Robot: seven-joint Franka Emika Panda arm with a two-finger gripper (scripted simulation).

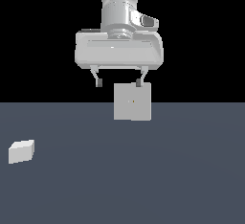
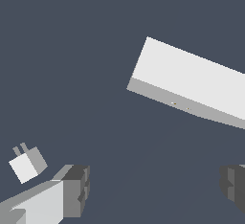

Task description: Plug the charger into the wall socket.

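The charger [image 1: 21,151] is what I am after, and my gripper [image 1: 118,82] is hanging high above the floor [image 1: 143,180] with its 2 fingers [image 1: 98,81] spread wide, holding nothing. The wall socket [image 1: 132,102] is standing upright behind them. The charger is lying well apart, toward the exterior view's left, its 2 prongs [image 2: 21,150] showing in the wrist view.

No legible text or markings.
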